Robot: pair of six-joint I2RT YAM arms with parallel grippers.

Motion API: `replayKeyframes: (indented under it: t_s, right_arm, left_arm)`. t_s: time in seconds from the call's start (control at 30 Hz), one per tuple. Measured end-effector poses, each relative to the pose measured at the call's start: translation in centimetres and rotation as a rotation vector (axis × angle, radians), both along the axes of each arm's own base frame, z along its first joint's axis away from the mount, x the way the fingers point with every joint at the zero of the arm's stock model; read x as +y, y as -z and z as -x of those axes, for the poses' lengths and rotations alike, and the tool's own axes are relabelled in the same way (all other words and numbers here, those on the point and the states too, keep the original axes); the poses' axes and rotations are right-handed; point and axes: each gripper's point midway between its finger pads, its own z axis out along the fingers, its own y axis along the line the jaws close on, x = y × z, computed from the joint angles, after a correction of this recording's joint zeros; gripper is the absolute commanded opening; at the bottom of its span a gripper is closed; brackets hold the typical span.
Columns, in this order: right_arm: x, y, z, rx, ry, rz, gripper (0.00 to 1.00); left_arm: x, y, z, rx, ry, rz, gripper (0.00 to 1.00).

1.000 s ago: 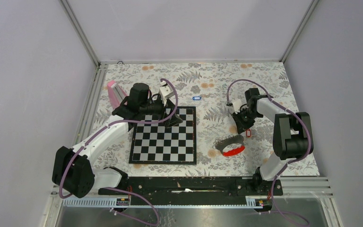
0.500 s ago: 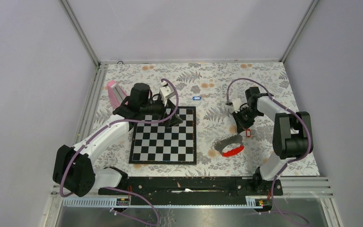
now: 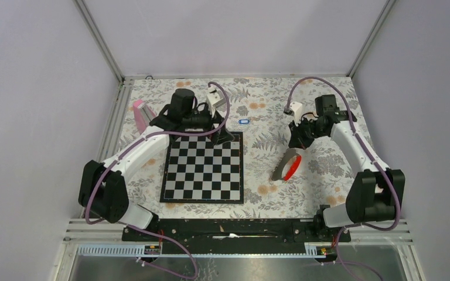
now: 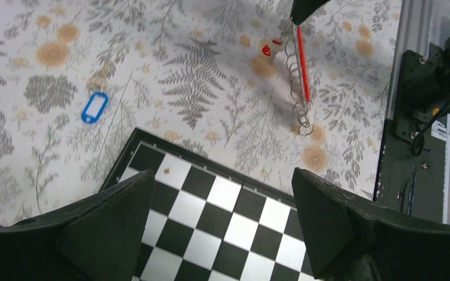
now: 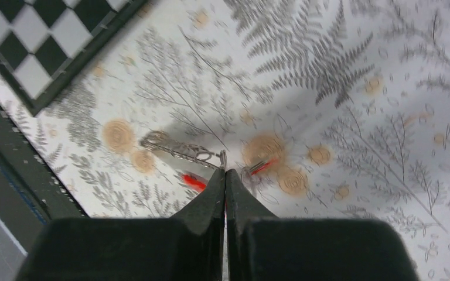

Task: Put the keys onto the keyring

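- The chessboard (image 3: 202,187) lies nearest the bases. Its far edge is under the left gripper (image 4: 222,174).
- The right gripper (image 5: 225,171) has its fingers pressed together with no gap showing, nipping the top end of the keyring (image 3: 288,166).
- The keyring's grey-and-red strap hangs slanting down from those tips towards the chessboard. Its thin ring (image 4: 303,124) is at the low end, at or just on the flowered cloth (image 3: 328,170).
- A small red piece (image 4: 266,50) shows on the cloth just beside the strap's upper end. The right wrist view is too blurred to tell whether it is the red key.
- The left gripper hovers with its fingers (image 4: 111,228) spread wide and nothing between them.
- The blue key (image 4: 95,108) lies flat on the cloth just beyond the left gripper's tips, apart from them and off the board.
- The pink block (image 3: 140,112) stands out to the left of the left arm's wrist, near the side rail.
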Motion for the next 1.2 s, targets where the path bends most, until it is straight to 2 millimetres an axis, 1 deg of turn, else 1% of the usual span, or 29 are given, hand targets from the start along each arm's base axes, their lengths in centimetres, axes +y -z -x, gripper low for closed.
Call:
replayKeyframes:
  t_s: [0.07, 0.13, 0.23, 0.3, 0.33, 0.43, 0.5, 0.57, 0.6, 0.7, 0.87, 1.0, 1.2]
  right_arm:
    - [0.9, -1.5, 0.3, -0.037, -0.026, -0.054, 0.0]
    - [1.8, -3.2, 0.6, -0.076, -0.06, -0.113, 0.0]
    - [3.2, -5.6, 1.2, -0.137, -0.107, -0.199, 0.0]
    - [4.1, -7.5, 1.6, -0.196, -0.14, -0.259, 0.0]
    - [4.6, -8.6, 1.8, -0.237, -0.157, -0.29, 0.0]
    - [6.0, -11.6, 2.8, -0.36, -0.203, -0.389, 0.0]
    - [6.9, -13.2, 3.8, -0.399, -0.23, -0.452, 0.0]
    - [7.8, -14.5, 4.1, -0.417, -0.258, -0.503, 0.0]
    - [8.2, -14.8, 4.2, -0.416, -0.27, -0.524, 0.0]
    - [9.2, -15.1, 4.7, -0.395, -0.296, -0.561, 0.0]
    - [10.5, -14.6, 5.7, -0.348, -0.324, -0.598, 0.0]
    - [10.8, -14.1, 6.2, -0.316, -0.321, -0.621, 0.0]
    - [11.0, -14.1, 6.5, -0.302, -0.32, -0.643, 0.0]
  left_arm:
    - [-1.0, -0.5, -0.5, 0.007, 0.017, 0.014, 0.85]
    - [-2.3, -1.1, -0.5, 0.007, 0.051, 0.026, 0.77]
    - [-4.4, -2.1, 0.4, -0.01, 0.126, 0.042, 0.6]
    - [-5.8, -3.1, 1.2, -0.037, 0.186, 0.055, 0.51]
    - [-6.3, -3.6, 1.6, -0.051, 0.209, 0.062, 0.47]
    - [-8.0, -5.5, 3.0, -0.117, 0.289, 0.083, 0.46]
    - [-8.9, -6.3, 3.8, -0.153, 0.326, 0.092, 0.45]
    - [-9.5, -6.7, 4.5, -0.176, 0.357, 0.095, 0.45]
    - [-9.7, -6.8, 4.9, -0.18, 0.371, 0.093, 0.45]
    - [-10.2, -7.1, 5.9, -0.192, 0.403, 0.092, 0.44]
    - [-10.9, -6.9, 7.3, -0.191, 0.449, 0.094, 0.42]
    - [-11.1, -6.8, 8.0, -0.192, 0.471, 0.091, 0.34]
    - [-11.1, -6.6, 8.2, -0.203, 0.484, 0.083, 0.29]
